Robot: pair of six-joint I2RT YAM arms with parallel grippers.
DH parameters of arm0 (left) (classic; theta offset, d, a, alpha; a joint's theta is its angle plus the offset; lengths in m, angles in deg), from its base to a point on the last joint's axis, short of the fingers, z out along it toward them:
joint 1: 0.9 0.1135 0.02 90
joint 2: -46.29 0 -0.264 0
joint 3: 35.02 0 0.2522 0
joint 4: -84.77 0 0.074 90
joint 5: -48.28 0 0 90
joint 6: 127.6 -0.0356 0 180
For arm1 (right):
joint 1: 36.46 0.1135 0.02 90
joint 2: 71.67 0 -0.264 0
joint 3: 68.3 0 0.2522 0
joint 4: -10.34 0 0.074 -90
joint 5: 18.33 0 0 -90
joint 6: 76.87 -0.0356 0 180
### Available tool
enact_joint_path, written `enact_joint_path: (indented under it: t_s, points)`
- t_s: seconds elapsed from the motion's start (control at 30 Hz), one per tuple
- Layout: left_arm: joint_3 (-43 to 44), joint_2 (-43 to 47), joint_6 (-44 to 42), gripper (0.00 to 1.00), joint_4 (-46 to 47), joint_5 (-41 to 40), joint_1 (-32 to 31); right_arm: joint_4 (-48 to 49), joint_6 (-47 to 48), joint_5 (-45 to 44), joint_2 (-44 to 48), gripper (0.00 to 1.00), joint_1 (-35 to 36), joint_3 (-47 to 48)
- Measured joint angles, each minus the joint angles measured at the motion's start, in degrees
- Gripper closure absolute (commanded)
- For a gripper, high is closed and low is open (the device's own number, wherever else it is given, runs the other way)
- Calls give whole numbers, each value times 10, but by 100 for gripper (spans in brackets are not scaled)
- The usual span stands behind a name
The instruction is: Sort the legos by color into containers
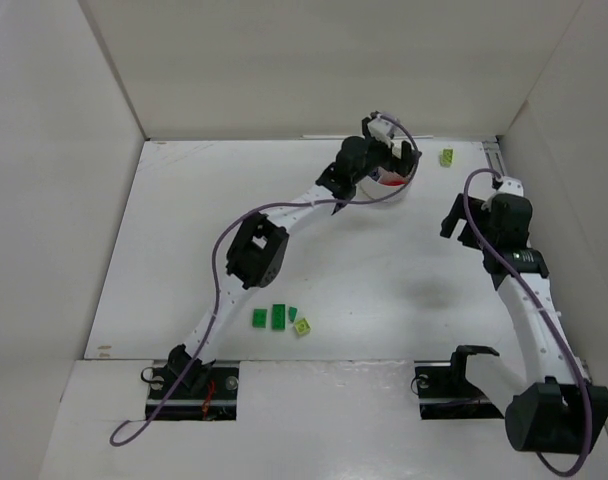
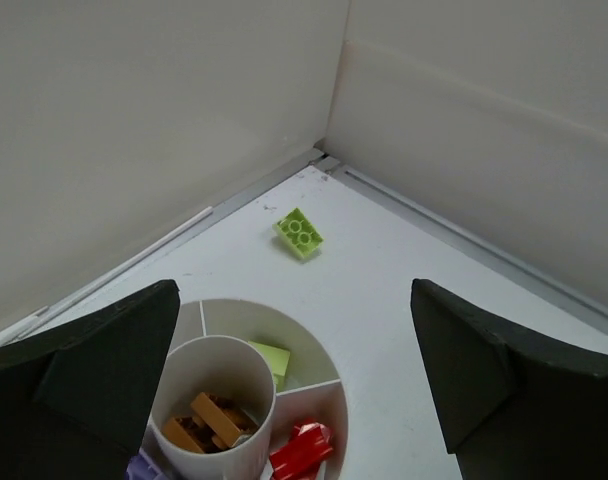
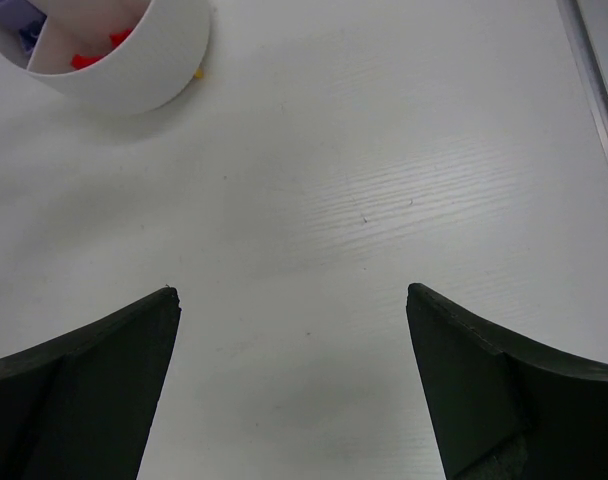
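Observation:
The round white dish (image 1: 392,186) stands at the back of the table, mostly hidden under my left gripper (image 1: 408,158). In the left wrist view the dish (image 2: 329,372) holds orange-brown bricks (image 2: 214,420) in its central cup, a lime piece (image 2: 272,358), a red brick (image 2: 302,450) and a purple bit (image 2: 144,466) in separate wedges. My left gripper (image 2: 294,290) is open and empty above it. A lime brick (image 2: 298,233) lies beyond on the table, also in the top view (image 1: 447,157). My right gripper (image 1: 454,218) (image 3: 290,292) is open and empty over bare table.
Near the front lie two dark green plates (image 1: 259,318) (image 1: 279,316), a small green piece (image 1: 293,311) and a lime brick (image 1: 302,325). White walls enclose the table. The dish's wall (image 3: 144,60) shows top left in the right wrist view, a tiny yellow speck (image 3: 198,72) beside it.

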Motion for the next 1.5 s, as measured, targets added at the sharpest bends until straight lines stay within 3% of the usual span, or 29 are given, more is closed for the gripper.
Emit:
enact_joint_path:
  t_s: [0.23, 0.47, 0.63, 0.8, 1.0, 1.37, 1.5]
  points:
    - [-174, 255, 63, 0, -26, 44, 58, 12, -2, -6, -177, 0, 0, 110]
    - [-305, 513, 97, 0, -123, 2, 130, 30, -1, -53, -386, 0, -2, 325]
    - [-427, 618, 110, 0, -205, -43, 159, 12, -7, -76, -579, 0, -12, 536]
    - [-520, 644, 130, 0, -275, -58, 217, -18, -18, -94, -759, 0, -15, 726]
    - [-535, 644, 139, 0, -334, -57, 265, -49, -52, -113, -923, 0, -15, 909]
    - [-484, 588, 140, 0, -394, -30, 300, -35, -92, -138, -1013, 0, -15, 996]
    - [-484, 582, 139, 0, -404, -22, 311, -36, -100, -142, -1015, 5, -15, 996]
